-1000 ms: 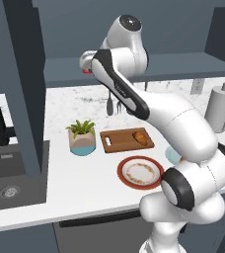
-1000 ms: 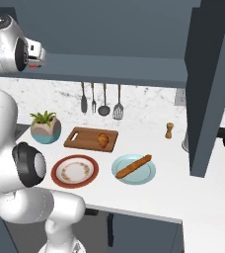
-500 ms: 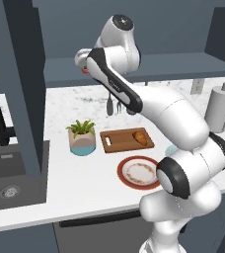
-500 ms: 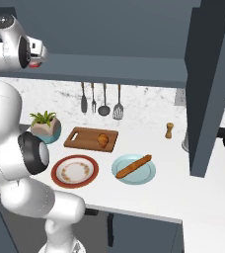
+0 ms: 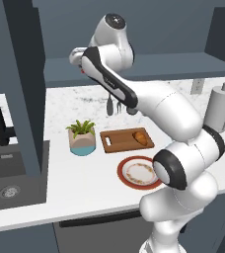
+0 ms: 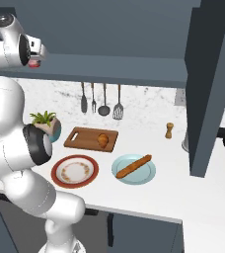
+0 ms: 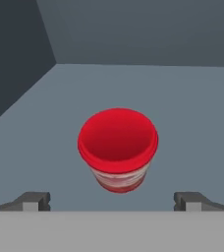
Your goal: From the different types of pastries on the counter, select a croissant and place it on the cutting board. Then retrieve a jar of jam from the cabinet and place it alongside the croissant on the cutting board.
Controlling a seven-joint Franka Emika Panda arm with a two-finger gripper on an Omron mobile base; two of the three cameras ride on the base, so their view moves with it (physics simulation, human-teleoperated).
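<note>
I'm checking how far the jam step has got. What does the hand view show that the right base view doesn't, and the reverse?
Hand view alone: the jar of jam seen from above, standing upright on the grey cabinet shelf, centred between the open tool's spread fingertips, apart from both.

Right base view alone: the croissant already on the cutting board, the stick pastry on a blue plate, the red-rimmed plate, the plant.

Both: the red jar at the tool, on the cabinet shelf.

Flat, even rendered light; soft faint shadows on counter (image 5: 85, 173); cabinet (image 7: 133, 83) interior dim; slight softness.
</note>
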